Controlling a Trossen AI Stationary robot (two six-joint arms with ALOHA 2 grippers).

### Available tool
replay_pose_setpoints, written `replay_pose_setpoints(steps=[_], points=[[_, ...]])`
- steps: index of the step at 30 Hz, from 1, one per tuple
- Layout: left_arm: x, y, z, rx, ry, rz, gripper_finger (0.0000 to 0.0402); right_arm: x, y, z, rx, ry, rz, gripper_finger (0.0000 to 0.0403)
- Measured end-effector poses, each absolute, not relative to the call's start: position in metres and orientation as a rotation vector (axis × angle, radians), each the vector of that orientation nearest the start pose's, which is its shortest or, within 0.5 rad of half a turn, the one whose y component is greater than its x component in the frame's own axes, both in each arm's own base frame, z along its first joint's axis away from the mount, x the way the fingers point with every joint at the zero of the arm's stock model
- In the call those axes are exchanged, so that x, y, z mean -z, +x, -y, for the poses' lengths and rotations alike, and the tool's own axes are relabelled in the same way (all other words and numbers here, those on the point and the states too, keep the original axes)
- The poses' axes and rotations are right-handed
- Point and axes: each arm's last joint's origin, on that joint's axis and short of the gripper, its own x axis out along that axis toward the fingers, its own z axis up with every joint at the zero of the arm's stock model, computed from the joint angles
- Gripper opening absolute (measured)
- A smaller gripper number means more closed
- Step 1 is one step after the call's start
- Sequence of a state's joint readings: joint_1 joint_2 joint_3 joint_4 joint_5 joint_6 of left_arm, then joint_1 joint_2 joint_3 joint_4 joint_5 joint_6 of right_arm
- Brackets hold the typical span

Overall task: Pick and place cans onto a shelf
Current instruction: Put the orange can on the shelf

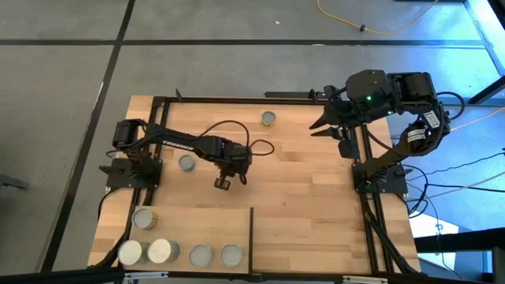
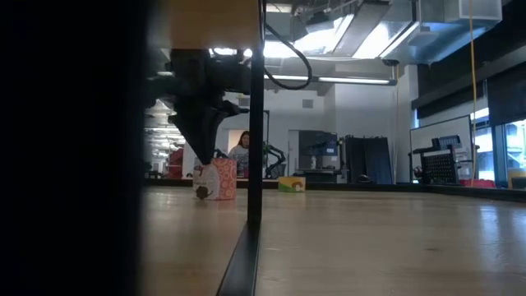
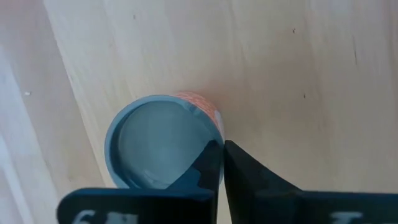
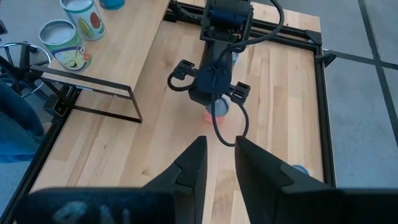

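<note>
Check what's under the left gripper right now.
A can with a grey top and orange side stands on the planked tabletop under the left gripper. Its fingers are shut on the can's rim, pinching it. They cover part of the rim; only part of the can's label shows.

A yellow cable (image 1: 371, 28) lies looped on the grey floor (image 1: 63, 87) beyond the tabletop's far edge. In the low view, past that far edge, a person (image 2: 241, 152) sits in the room, behind a pink patterned can (image 2: 215, 179) and a yellow-green can on the tabletop.
</note>
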State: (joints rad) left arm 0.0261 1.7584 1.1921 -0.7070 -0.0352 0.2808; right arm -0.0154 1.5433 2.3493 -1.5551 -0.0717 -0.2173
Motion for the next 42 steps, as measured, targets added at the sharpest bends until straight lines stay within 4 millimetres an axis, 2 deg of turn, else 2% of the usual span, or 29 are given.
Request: replay_pose_setpoints(steps=[3, 10, 18, 22, 26, 30, 33, 42], points=[[-0.195, 0.335, -0.010, 0.101, 0.217, -1.280, 0.0003, -0.520, 0.210, 0.001, -0.134, -0.174, -0.739, 0.0085], [-0.240, 0.335, -0.010, 0.071, 0.189, -1.261, 0.0002, -0.520, 0.210, 0.001, -0.135, -0.174, -0.743, 0.0085], [-0.320, 0.316, -0.004, 0.017, 0.090, -1.244, 0.0001, -0.519, 0.209, 0.001, -0.144, -0.170, -0.753, 0.0085], [-0.363, 0.296, 0.004, 0.000, 0.048, -1.162, 0.0001, -0.519, 0.209, 0.001, -0.145, -0.170, -0.755, 0.0085], [-0.397, 0.269, 0.013, -0.024, -0.015, -1.084, 0.0001, -0.519, 0.209, 0.001, -0.145, -0.171, -0.755, 0.0085], [-0.408, 0.244, 0.023, -0.079, -0.075, -1.112, 0.0000, -0.519, 0.209, 0.001, -0.149, -0.181, -0.754, 0.0085], [-0.407, 0.225, 0.032, -0.128, -0.094, -1.207, 0.0000, -0.519, 0.209, 0.001, -0.156, -0.196, -0.753, 0.0085], [-0.417, 0.195, 0.074, -0.075, -0.193, -1.194, 0.0000, -0.519, 0.209, 0.001, -0.156, -0.195, -0.753, 0.0085]])
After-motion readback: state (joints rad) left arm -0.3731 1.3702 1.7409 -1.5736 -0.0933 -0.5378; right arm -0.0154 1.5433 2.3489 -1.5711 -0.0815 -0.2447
